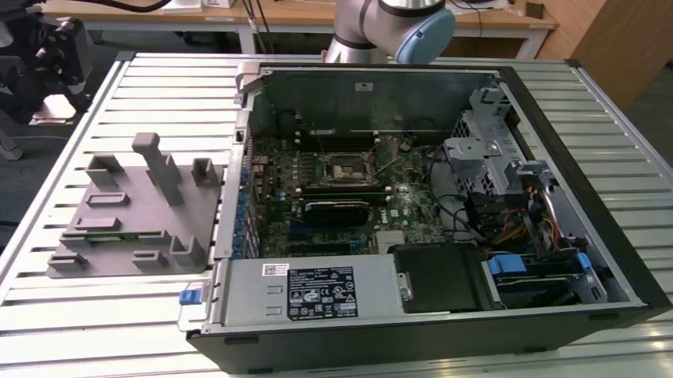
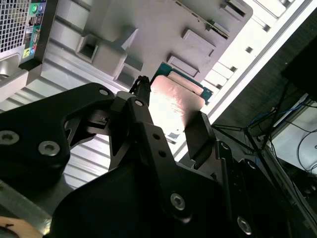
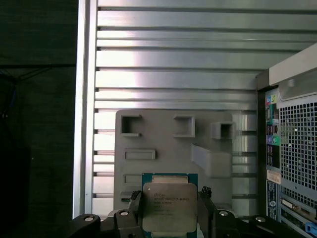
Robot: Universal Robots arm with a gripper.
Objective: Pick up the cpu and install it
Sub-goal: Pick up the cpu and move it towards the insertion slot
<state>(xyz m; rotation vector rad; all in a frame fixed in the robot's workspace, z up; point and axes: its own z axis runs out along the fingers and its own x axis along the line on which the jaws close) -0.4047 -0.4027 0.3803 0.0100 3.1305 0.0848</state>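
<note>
One cpu [image 3: 168, 207] | clamped squarely inside end effector [image 2: 171, 106] | above grey tray [image 3: 148, 134]

- No print is clear enough to read out.
- The cpu [image 3: 168, 206], in the first wrist view: several short lines of dark print on its pale metal top, too fine to make out.
- The power supply [image 1: 247, 303], in the exterior view: a black label [image 1: 323, 293] with small white marks and symbols, and a white sticker [image 1: 276, 268] beside it.
- The computer case [image 3: 297, 129], in the first wrist view: a pale sticker [image 3: 273, 177] with tiny print.
</note>
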